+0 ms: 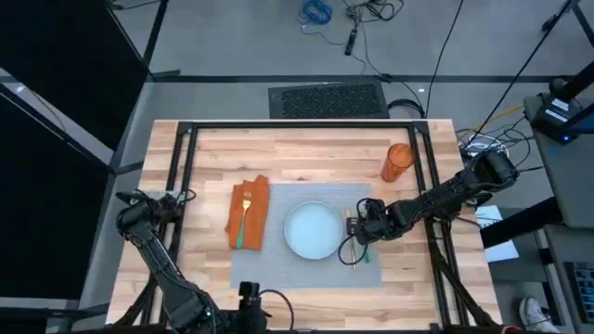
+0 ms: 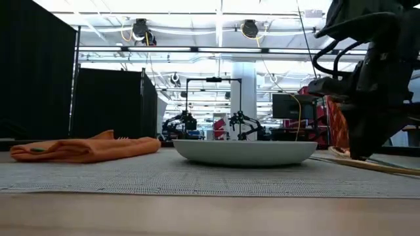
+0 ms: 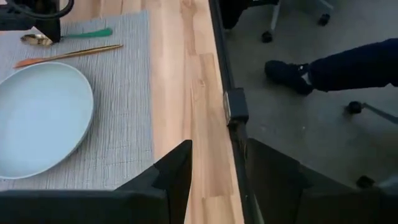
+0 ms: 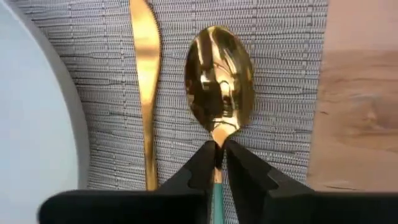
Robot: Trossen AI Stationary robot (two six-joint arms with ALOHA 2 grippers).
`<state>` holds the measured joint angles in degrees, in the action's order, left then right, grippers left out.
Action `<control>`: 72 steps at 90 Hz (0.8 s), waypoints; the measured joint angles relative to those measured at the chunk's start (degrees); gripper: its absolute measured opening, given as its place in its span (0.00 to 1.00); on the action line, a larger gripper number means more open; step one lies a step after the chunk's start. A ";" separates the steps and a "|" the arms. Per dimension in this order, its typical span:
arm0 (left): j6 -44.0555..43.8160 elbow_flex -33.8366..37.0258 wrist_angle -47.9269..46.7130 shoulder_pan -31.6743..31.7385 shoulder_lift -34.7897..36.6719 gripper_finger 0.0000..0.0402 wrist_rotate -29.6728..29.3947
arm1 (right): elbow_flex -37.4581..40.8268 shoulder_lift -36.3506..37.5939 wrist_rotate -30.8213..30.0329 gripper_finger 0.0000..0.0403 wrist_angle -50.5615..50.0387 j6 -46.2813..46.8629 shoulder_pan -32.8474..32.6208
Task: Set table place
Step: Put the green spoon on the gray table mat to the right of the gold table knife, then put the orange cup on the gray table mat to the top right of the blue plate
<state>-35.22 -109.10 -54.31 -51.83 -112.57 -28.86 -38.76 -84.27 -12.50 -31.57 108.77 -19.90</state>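
High view: table (image 1: 306, 148), 1 pc, light wood. Mat (image 1: 278, 269), 1 pc, grey, lying mid-table. Plate (image 1: 313, 230), 1 pc, centred on mat. Napkin (image 1: 249, 211), 1 pc, orange, at mat's left edge, partly on the wood; fork (image 1: 244, 215), 1 pc, gold w/ green handle, on top of it. Cup (image 1: 397, 160), 1 pc, orange, off mat beyond its far right corner. Right gripper (image 1: 360, 225) on mat just right of plate. Left gripper (image 1: 176, 199) waits just in front of mat's near edge, toward its left end; its arm idle.

Low view: plate sits flat on mat; napkin to its left; right arm low over mat at plate's right.

Left wrist view: left fingers (image 3: 177, 171) spread, nothing between; knife (image 3: 68, 54) and spoon (image 3: 38, 39) seen on mat beyond plate.

Right wrist view: knife, 1 pc, gold, just beside plate. Spoon, 1 pc, gold bowl, green handle, just beside knife, bowl looks to rest on mat. Right fingers (image 4: 199, 168) pinching spoon at neck.

Status, est.: plate, knife, fork, napkin and cup laid; spoon being placed, release left. Nearly done.
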 joint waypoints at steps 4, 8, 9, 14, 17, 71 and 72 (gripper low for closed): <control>0.00 0.00 0.00 0.00 -0.02 0.33 0.00 | 0.00 0.00 -0.83 0.13 -0.01 0.05 -0.02; -0.01 0.00 0.00 0.03 -0.05 0.33 0.00 | 0.00 0.00 -1.21 0.16 0.04 0.13 0.00; -0.02 0.00 0.00 0.04 -0.06 0.33 0.00 | 0.00 0.00 -1.21 0.17 0.04 0.21 0.00; -0.02 0.00 -0.01 0.04 -0.07 0.33 -0.02 | 0.00 0.00 -1.24 0.21 0.02 0.52 0.00; -0.04 0.00 0.00 0.04 -0.07 0.33 -0.01 | 0.00 0.00 -1.24 0.22 0.01 0.57 0.00; -0.31 0.00 0.00 0.04 -0.07 0.33 -0.59 | -0.38 11.33 -5.95 0.29 -5.86 -2.82 -1.17; -0.31 0.00 0.00 0.04 -0.07 0.33 -0.59 | -0.52 11.89 -6.16 0.29 -6.52 -2.83 -1.30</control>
<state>-35.54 -109.10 -54.30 -51.79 -112.64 -29.45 -39.29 -72.38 -18.66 -38.09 105.94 -21.20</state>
